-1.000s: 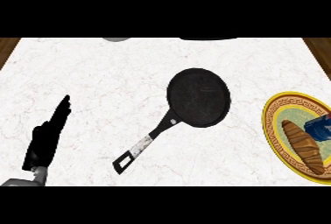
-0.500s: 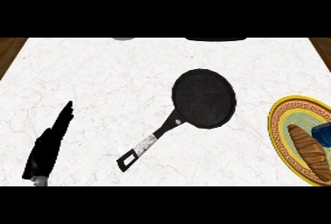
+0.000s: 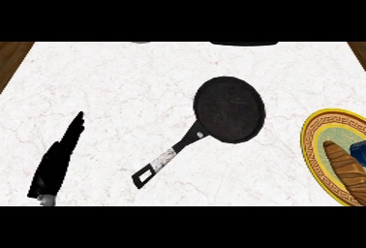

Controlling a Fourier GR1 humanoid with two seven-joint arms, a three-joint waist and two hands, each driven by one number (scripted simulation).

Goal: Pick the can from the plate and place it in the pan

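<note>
Fingers of left hand (image 3: 55, 162) straight, holding nothing; pan (image 3: 229, 109) bare; plate (image 3: 318, 145) holds baguette (image 3: 344, 164), can (image 3: 358, 154).

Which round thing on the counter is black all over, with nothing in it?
The pan, in the middle. The plate at the right edge is yellow-rimmed and holds bread.

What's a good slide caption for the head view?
Left hand open on the marble counter; empty pan at centre, can on the plate at right.
</note>
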